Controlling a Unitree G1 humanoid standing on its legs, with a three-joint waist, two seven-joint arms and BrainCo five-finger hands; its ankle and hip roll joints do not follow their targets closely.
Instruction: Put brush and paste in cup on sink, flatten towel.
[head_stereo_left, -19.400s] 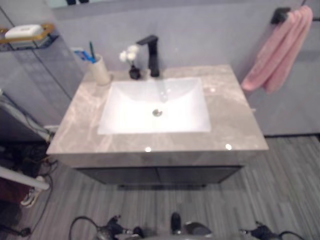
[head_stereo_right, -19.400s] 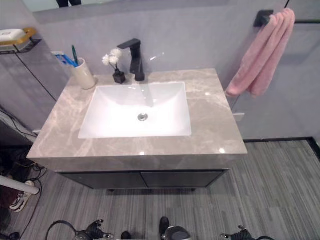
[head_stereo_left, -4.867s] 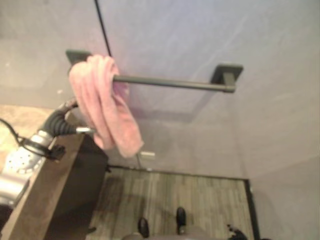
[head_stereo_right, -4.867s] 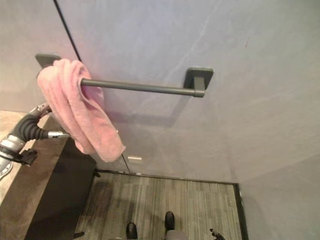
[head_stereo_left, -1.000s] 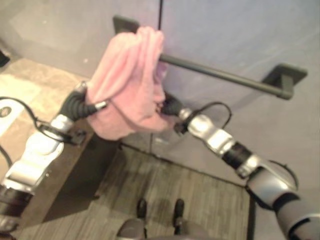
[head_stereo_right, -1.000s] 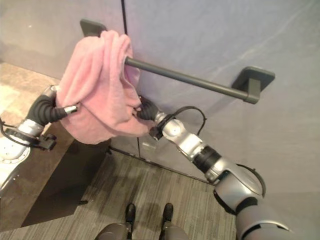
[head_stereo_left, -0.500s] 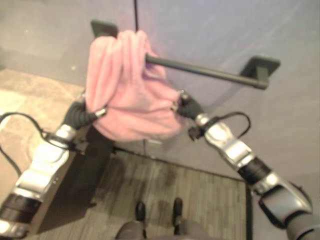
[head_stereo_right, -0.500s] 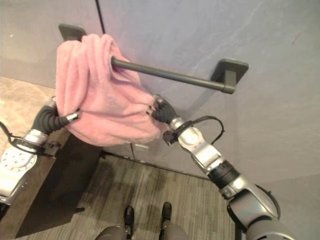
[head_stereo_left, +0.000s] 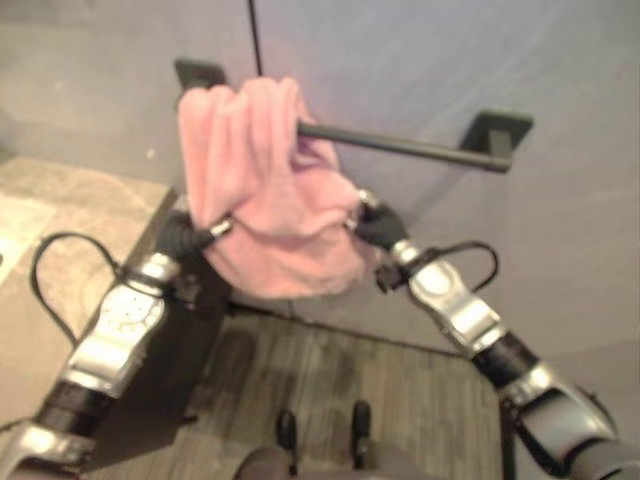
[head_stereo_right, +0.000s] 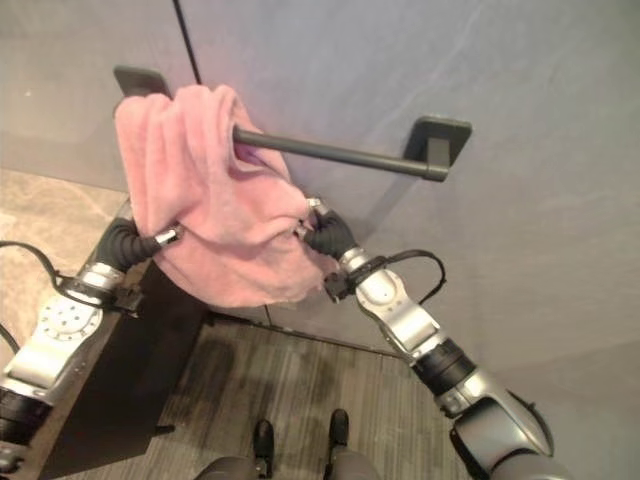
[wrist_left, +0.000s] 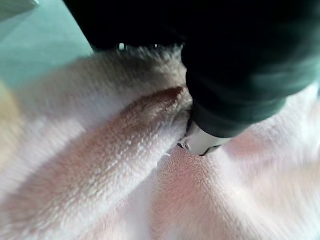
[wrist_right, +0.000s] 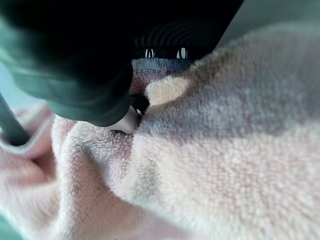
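Both robot hands hold the pink towel (head_stereo_right: 215, 200): the left robot hand (head_stereo_right: 168, 237) at its left lower edge, the right robot hand (head_stereo_right: 312, 228) at its right lower edge. Their fingers are closed on the cloth. Bunched in thick folds, the towel hangs over the left end of a dark towel bar (head_stereo_right: 340, 155) fixed to the grey wall (head_stereo_right: 520, 230). Left of it lies the marbled worktop (head_stereo_right: 40, 225).
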